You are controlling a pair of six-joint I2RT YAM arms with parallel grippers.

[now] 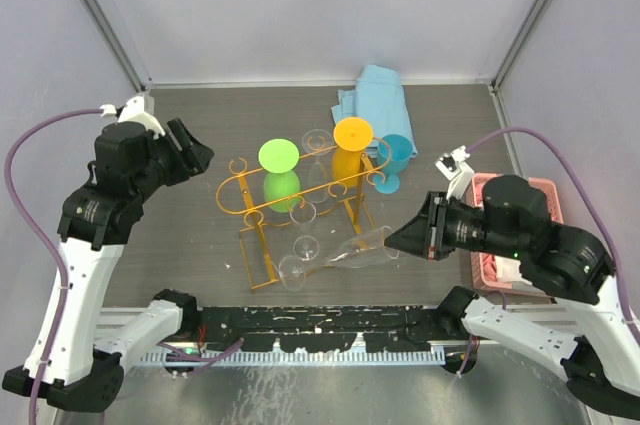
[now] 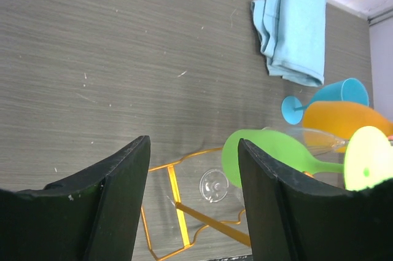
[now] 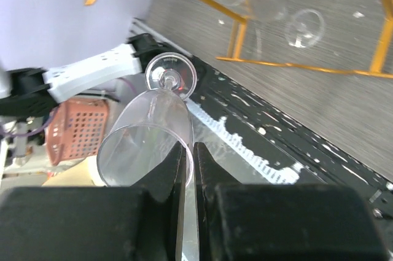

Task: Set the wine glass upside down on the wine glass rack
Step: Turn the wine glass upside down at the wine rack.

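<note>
My right gripper [image 1: 398, 239] is shut on the rim of a clear wine glass [image 1: 358, 246], one finger inside the bowl and one outside. The glass lies sideways in the air, with its foot [image 3: 171, 77] pointing away from me toward the wine glass rack [image 1: 232, 188]. The rack is an orange-gold wire stand in the middle of the table, left of the held glass. In the right wrist view the bowl [image 3: 146, 135] fills the lower left, above my right gripper [image 3: 193, 153]. My left gripper [image 1: 196, 154] hangs open and empty, left of the rack, which shows between its fingers [image 2: 126, 181].
A green glass [image 1: 279, 172] and an orange glass [image 1: 352, 150] hang upside down on the rack, and another clear glass [image 1: 299, 261] is at its near side. A blue glass [image 1: 394, 160] stands right of it. A blue cloth [image 1: 372, 100] lies behind. A pink basket [image 1: 492, 263] is at right.
</note>
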